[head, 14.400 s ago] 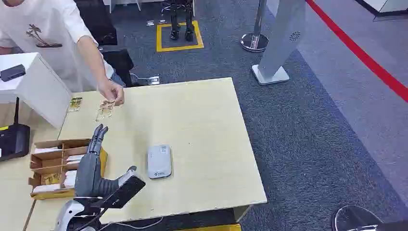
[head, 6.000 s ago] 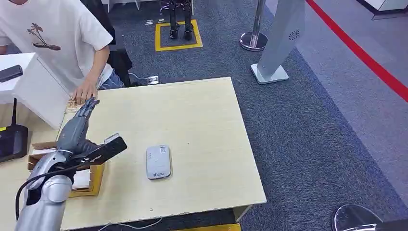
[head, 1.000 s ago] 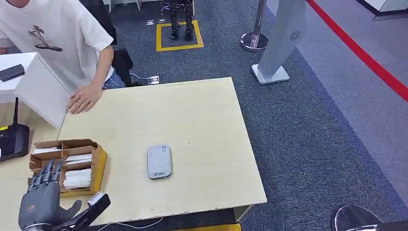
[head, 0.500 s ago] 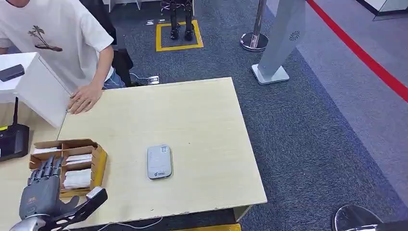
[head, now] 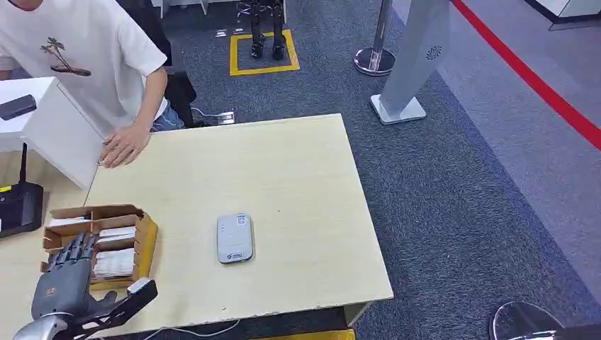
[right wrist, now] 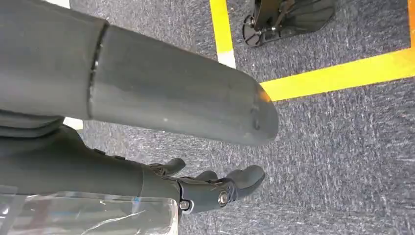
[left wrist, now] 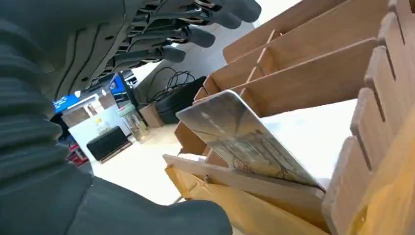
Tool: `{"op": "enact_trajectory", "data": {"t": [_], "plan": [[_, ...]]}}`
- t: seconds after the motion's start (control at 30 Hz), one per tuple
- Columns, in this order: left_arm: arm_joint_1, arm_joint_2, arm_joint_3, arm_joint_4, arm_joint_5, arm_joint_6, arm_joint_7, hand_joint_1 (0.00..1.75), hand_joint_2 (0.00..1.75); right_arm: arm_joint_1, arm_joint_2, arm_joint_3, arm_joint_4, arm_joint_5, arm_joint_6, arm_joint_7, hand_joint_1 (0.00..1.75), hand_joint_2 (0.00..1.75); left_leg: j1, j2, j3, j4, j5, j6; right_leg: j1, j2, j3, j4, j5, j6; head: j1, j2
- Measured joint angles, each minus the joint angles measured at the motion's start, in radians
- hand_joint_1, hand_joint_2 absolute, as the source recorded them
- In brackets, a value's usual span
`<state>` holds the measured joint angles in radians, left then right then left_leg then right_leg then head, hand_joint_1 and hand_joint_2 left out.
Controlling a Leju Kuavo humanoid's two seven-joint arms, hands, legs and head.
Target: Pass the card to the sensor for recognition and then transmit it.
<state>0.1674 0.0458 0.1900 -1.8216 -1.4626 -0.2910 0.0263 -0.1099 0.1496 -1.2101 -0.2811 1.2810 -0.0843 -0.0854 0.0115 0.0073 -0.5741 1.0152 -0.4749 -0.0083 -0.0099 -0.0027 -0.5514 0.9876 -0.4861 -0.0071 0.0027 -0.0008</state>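
The left robot hand (head: 62, 283) hovers over the near end of the cardboard card box (head: 145, 244) at the left side of the pale wooden worktop (head: 283, 177); its fingers are spread apart and hold nothing; from the wrist camera the dark fingers (left wrist: 191, 35) reach out above the box's slotted dividers, clear of them. A card (left wrist: 244, 139) with a printed, glossy face leans tilted in one slot of the box, its lower edge down behind a divider, white cards lying in the compartment beyond it. The grey sensor (head: 234, 237) lies flat near the middle of the worktop, well apart from the box and to its right. At the far left corner a person in a white T-shirt rests a hand (head: 125, 145) on the worktop's edge, beside a slanted white panel (head: 60, 138); a black device with an aerial (head: 18, 205) sits on the neighbouring surface to the left. The right robot hand (right wrist: 205, 188) hangs over grey carpet crossed by yellow tape (right wrist: 342, 73), its fingers extended and holding nothing.
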Motion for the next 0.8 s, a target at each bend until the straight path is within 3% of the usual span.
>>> {"op": "enact_trajectory", "data": {"t": [0.1,0.13,0.8], "plan": [[-0.007,0.009,-0.011,0.013,0.003,0.0,0.0,0.0,1.75,0.0,0.0,0.0,0.0,0.0,0.0,0.0,0.0,1.75,0.0,0.0,0.0,0.0,0.0,0.0,0.0,0.0,0.0,0.0,0.0,0.0,0.0,0.0],[-0.009,0.011,-0.016,0.018,0.006,0.001,0.0,1.75,1.75,0.0,-0.001,0.0,0.0,0.0,0.0,-0.001,0.0,1.75,0.0,0.0,0.0,0.0,0.0,0.0,0.0,0.0,0.0,0.0,0.0,0.0,0.0,0.0],[-0.03,0.052,-0.08,0.047,0.033,0.015,0.013,1.75,1.75,0.0,-0.001,0.005,0.0,0.007,0.0,-0.001,0.0,1.75,0.0,0.0,0.0,0.0,0.0,0.0,0.0,0.0,0.0,0.0,0.0,0.0,0.0,0.0]]}}
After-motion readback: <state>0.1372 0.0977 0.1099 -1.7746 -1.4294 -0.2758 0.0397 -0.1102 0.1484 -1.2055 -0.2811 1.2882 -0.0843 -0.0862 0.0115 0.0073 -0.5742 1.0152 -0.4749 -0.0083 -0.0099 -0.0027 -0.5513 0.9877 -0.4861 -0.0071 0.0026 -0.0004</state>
